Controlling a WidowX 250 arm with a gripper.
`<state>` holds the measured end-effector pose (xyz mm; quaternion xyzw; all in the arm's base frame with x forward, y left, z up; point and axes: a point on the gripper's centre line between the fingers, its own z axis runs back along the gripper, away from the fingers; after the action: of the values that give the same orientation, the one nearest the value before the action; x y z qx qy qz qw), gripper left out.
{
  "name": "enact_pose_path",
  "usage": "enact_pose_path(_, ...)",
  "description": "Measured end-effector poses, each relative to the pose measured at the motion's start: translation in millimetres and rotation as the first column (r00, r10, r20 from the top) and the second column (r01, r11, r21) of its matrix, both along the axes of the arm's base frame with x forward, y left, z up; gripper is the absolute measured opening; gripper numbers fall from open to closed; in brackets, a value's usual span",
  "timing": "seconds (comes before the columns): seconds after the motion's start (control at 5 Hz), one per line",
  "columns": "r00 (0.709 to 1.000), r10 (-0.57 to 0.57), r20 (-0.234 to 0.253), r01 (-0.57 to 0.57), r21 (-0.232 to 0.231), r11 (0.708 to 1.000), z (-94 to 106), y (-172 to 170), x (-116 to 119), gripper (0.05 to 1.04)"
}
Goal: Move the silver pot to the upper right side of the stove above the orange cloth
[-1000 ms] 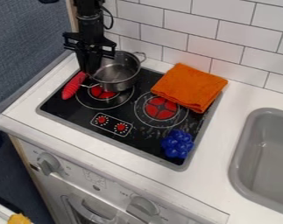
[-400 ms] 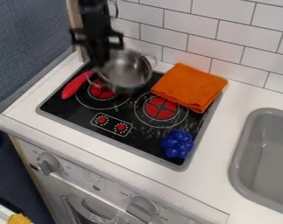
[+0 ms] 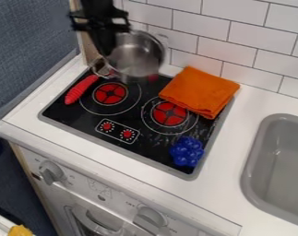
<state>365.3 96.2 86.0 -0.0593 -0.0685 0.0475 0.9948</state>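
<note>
End effector (image 3: pixel 106 51) pinched on the silver pot's (image 3: pixel 137 56) left side, pot aloft.
I have it above the stove's (image 3: pixel 123 120) back edge, left of the orange cloth (image 3: pixel 199 92) on the back right corner; a red object (image 3: pixel 80 90) lies by the left edge, a blue one (image 3: pixel 187 151) near the front right corner.

We see a smooth, shiny metal pot (image 3: pixel 137 54); a matt orange cloth (image 3: pixel 199 92) with a soft, slightly rough weave; a glossy black stove top (image 3: pixel 117 120) with pale scuffs; glossy white wall tiles (image 3: pixel 240 39); and a smooth, dull grey sink (image 3: pixel 257 152).
</note>
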Motion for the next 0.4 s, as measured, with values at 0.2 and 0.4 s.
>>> enact_pose_path(0.2, 0.995, -0.101, 0.004, 0.101, -0.002, 0.995, 0.1, -35.7, 7.9, 0.063)
enact_pose_path(0.4, 0.992, -0.123, -0.013, 0.123, -0.002, 0.992, -9.3, -48.9, 16.2, 0.063)
